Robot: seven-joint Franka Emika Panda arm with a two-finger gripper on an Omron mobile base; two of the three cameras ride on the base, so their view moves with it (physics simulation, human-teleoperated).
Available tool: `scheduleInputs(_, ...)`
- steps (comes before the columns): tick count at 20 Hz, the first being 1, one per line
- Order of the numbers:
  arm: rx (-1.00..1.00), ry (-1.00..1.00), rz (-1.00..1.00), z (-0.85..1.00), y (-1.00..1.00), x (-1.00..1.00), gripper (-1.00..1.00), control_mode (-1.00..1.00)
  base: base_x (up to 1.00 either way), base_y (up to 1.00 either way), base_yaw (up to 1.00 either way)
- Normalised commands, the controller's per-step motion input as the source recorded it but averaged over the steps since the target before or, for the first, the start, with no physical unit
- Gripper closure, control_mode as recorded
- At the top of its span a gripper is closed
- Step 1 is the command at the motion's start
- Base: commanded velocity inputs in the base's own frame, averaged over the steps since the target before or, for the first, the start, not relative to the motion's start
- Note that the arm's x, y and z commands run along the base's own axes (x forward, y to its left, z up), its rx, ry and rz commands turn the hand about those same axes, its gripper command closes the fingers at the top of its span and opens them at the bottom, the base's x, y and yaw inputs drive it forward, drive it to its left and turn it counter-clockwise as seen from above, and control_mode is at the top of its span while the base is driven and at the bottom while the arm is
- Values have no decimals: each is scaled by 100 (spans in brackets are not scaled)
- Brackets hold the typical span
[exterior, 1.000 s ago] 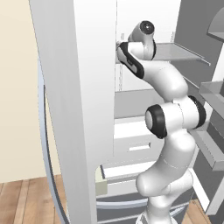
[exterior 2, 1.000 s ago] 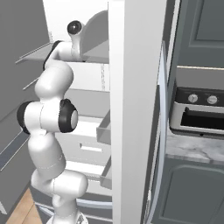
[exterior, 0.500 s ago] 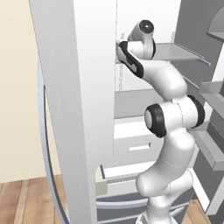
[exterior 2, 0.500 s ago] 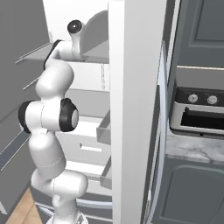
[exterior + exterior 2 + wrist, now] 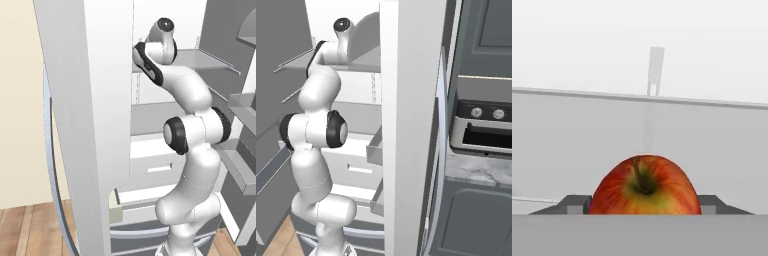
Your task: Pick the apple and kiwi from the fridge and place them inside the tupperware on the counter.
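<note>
The apple [image 5: 644, 187] is red with a yellow-green patch around its stem and is held just above a pale shelf inside the fridge [image 5: 85, 125]. It sits right in front of the hand camera. My gripper [image 5: 643, 202] is shut on the apple, with one grey fingertip [image 5: 577, 202] against its left side and the other against its right. In the base views the arm reaches up onto an upper fridge shelf [image 5: 210, 60], and the hand [image 5: 142, 57] is half hidden by the open fridge door [image 5: 411, 125]. The kiwi and the tupperware are out of view.
The open fridge door stands close on the arm's left in the left base view. Door bins [image 5: 245, 110] hang to its right, with grey drawers [image 5: 356, 170] below. A dark toaster oven [image 5: 481, 130] stands on the marbled counter [image 5: 476, 172] beyond the right door.
</note>
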Motion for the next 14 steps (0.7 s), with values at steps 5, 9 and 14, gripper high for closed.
scheduleInputs(5,3,2,0,-18,0,0,100,-100,0,0,0)
scheduleInputs(9,2,-19,0,-14,0,-6,100,-100,0,0,0)
scheduleInputs(14,0,-35,0,-8,8,-46,100,-100,0,0,0)
